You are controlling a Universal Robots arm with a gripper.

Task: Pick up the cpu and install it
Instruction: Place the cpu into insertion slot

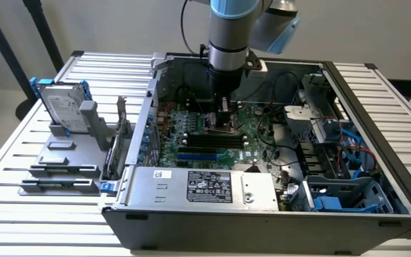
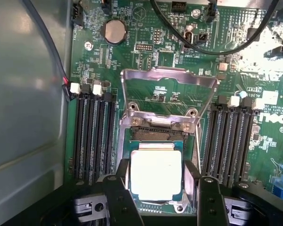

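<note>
Ext. view: soft, even light from above, pale table slats (image 1: 20,214) bright w/ no hard shadows; the pc case (image 1: 263,230) interior is dimmer, shaded by its walls & the arm (image 1: 228,37). Wrist view: cpu (image 2: 155,174) lid glares near-white, motherboard (image 2: 146,52) blows out by its white label, gripper (image 2: 156,164) a dark silhouette.
</note>
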